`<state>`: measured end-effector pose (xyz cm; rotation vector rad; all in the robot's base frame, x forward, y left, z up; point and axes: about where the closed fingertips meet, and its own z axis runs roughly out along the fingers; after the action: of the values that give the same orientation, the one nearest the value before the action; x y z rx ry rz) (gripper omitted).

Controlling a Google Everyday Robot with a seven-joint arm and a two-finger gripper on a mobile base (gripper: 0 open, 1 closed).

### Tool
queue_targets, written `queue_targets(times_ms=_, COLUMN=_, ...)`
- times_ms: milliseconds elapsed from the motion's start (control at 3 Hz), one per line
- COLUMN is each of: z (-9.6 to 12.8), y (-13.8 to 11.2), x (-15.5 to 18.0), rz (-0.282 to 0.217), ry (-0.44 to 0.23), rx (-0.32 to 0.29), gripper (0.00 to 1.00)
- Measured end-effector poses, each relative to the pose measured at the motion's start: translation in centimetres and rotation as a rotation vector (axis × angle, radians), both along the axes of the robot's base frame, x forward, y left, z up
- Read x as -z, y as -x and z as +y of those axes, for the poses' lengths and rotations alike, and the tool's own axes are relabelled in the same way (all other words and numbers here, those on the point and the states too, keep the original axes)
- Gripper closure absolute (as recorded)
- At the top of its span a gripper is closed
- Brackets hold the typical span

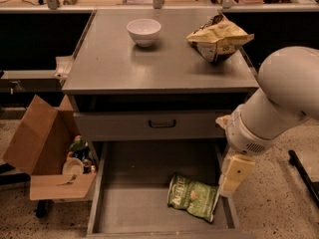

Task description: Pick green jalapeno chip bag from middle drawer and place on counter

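The green jalapeno chip bag [193,196] lies flat on the floor of the open middle drawer [134,203], toward its right front. The counter [149,63] is the grey cabinet top above. My white arm reaches in from the right, and my gripper [232,174] hangs at its lower end, just above the drawer's right wall and right next to the bag's right edge. It holds nothing that I can see.
A white bowl [144,31] and a bigger yellow-tan bag [218,38] stand on the counter. A grey drawer front with a dark loop handle [162,124] sits above the open drawer. A cardboard box [47,153] with clutter stands on the floor at the left.
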<state>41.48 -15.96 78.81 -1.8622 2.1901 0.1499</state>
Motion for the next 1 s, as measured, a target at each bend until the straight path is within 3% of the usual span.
queue_targets(times_ms=333, z=0.0, y=0.0, x=0.0, rz=0.0, ry=0.0, rx=0.0, gripper=0.0)
queue_targets(times_ms=1000, z=0.8, y=-0.8, x=15.3, rz=0.071, ry=-0.036, rx=-0.005, gripper=0.0)
